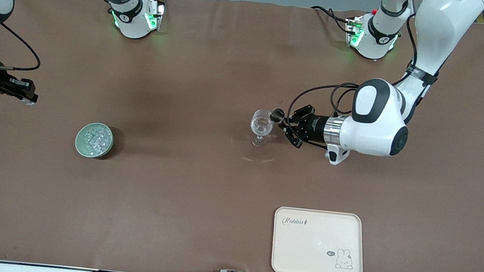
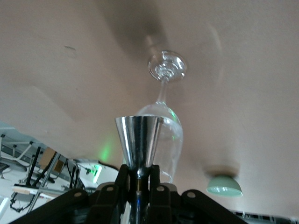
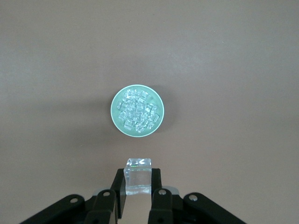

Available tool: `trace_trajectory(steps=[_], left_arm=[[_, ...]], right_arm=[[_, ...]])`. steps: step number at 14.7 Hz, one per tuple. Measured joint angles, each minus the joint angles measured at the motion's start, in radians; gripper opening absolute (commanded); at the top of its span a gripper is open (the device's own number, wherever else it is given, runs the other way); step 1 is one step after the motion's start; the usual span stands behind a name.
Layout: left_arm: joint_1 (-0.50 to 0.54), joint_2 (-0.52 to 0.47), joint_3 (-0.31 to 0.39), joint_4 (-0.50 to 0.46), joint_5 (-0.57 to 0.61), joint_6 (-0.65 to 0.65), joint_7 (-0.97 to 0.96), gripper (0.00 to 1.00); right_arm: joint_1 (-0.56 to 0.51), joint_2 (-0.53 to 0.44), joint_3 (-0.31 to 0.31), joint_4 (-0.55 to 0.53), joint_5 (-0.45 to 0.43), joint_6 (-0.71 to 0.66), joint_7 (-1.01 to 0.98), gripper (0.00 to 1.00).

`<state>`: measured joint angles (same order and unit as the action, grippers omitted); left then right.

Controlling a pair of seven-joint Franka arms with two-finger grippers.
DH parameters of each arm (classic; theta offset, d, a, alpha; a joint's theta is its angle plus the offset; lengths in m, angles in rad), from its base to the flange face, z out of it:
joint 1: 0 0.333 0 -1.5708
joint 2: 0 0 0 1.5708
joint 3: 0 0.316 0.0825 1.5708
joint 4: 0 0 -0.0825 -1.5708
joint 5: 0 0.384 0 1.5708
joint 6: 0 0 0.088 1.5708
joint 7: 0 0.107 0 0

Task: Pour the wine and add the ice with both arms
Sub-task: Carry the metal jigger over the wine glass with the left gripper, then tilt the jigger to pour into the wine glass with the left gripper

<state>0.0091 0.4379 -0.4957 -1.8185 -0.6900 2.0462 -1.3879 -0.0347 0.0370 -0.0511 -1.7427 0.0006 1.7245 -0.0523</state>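
Observation:
A clear stemmed glass stands upright mid-table. My left gripper is shut on the stem of a small metal cone-shaped cup, held sideways with its mouth at the glass rim. In the left wrist view the cup sits in front of the glass, with the gripper clamped on its stem. My right gripper is up in the air at the right arm's end of the table. In the right wrist view it is shut on one clear ice cube, above and beside the pale green bowl of ice.
The green bowl of ice cubes stands toward the right arm's end, nearer the front camera than the glass. A cream tray with a rabbit drawing lies near the table's front edge. Both arm bases stand along the table's back edge.

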Motion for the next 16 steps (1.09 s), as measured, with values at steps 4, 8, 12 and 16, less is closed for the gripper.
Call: trace_trajectory(steps=[4, 8, 12, 16], left_arm=[[-0.026, -0.001, -0.001, 0.0, 0.054, 0.007, -0.075, 0.01], [-0.056, -0.001, -0.001, 0.0, 0.115, 0.032, -0.149, 0.01], [-0.064, -0.001, 0.0, 0.0, 0.13, 0.037, -0.17, 0.01], [-0.063, -0.001, 0.0, 0.0, 0.13, 0.037, -0.171, 0.01]], right_arm=[[0.0, 0.0, 0.0, 0.0, 0.0, -0.002, 0.0, 0.04], [0.0, 0.0, 0.0, 0.0, 0.0, -0.002, 0.0, 0.04], [0.0, 0.0, 0.0, 0.0, 0.0, -0.007, 0.0, 0.04], [0.0, 0.0, 0.0, 0.0, 0.0, -0.008, 0.0, 0.04]])
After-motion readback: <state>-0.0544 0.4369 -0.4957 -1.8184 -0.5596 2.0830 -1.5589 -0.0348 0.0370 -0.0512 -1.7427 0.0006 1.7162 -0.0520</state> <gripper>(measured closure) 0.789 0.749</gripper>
